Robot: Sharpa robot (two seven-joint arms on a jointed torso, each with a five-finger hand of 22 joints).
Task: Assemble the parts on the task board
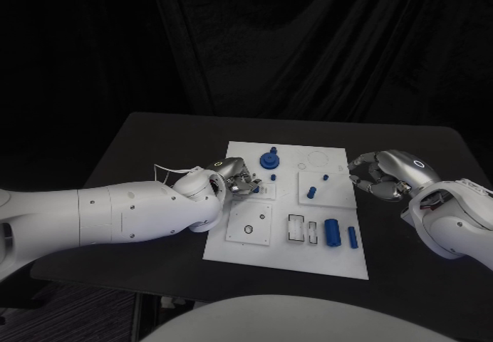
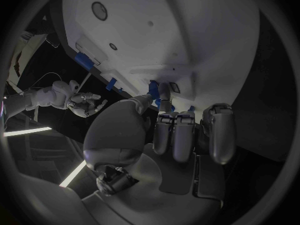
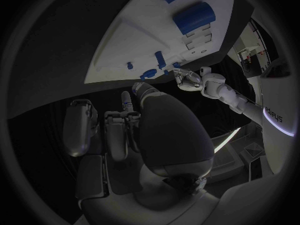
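Task board [image 1: 334, 260] (left hand [image 1: 239, 177] perhaps pinching)

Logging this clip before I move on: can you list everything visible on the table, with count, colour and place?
Table: one, black, under everything.
Task board: one, white, mid-table.
Large cylinder: one, blue, lying near the board's front edge.
Slim bar: one, blue, beside the cylinder.
Knobbed part: one, blue, far end of board.
Small pegs: two, blue, standing right of centre.
Left hand: silver, over the board, fingertips on a small blue piece.
Right hand: silver, fingers curled, at the board's right edge.
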